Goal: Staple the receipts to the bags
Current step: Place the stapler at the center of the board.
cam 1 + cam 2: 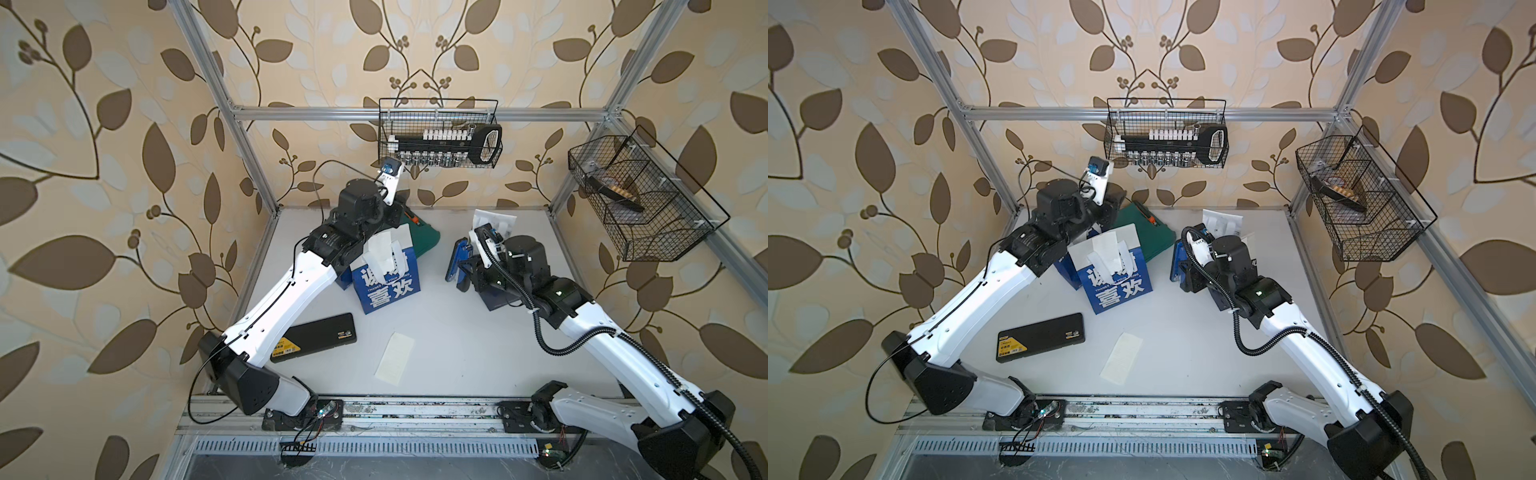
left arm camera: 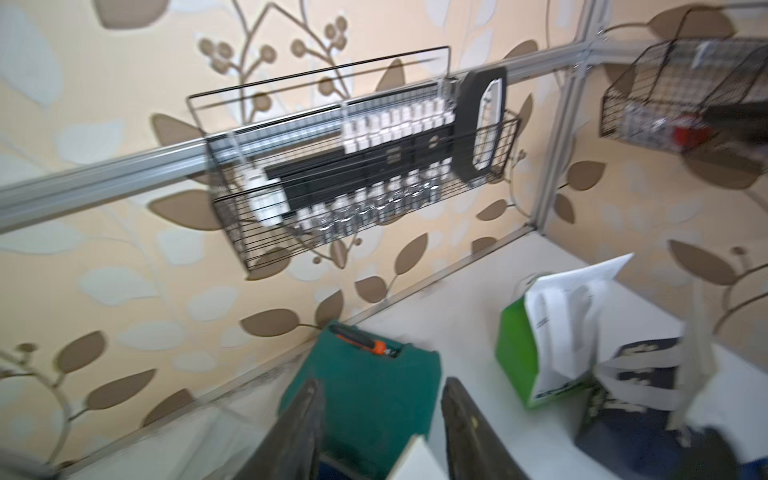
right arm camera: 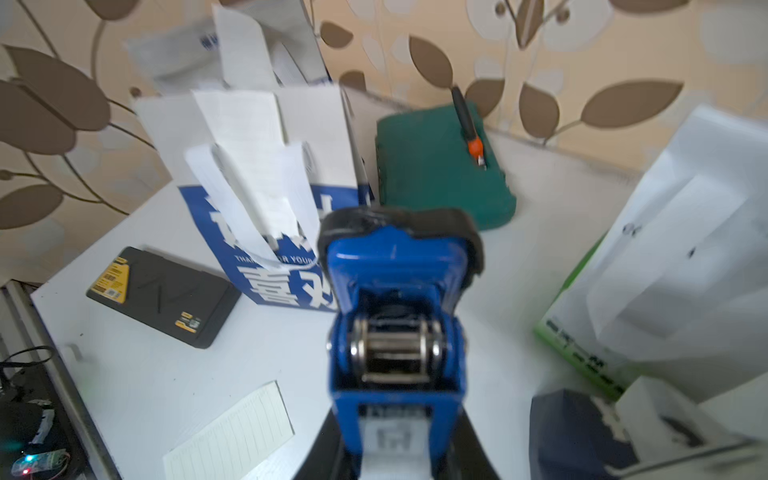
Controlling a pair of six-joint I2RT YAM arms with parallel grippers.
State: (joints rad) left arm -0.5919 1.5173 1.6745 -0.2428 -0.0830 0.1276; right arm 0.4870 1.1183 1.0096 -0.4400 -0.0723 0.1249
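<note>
A navy-and-white bag (image 1: 386, 286) stands mid-table with a white receipt (image 1: 384, 253) hanging over its top edge. Another receipt (image 1: 395, 358) lies loose in front of it. A green-and-white bag (image 2: 515, 345) stands at the back right, a paper slip (image 2: 557, 299) at its top. A navy bag (image 3: 582, 432) lies under my right arm. My left gripper (image 2: 382, 384) hangs open behind the standing navy bag, nothing between its fingers. To the right of that bag, my right gripper (image 3: 399, 457) is shut on a blue stapler (image 3: 395, 311), whose nose points at the bag.
A dark green case (image 1: 424, 239) with an orange-tipped tool lies at the back. A flat black box (image 1: 316, 336) with a yellow label lies front left. Wire baskets (image 1: 440, 133) hang on the back rail and the right frame (image 1: 640, 199). A second navy bag (image 1: 345, 278) stands by my left forearm.
</note>
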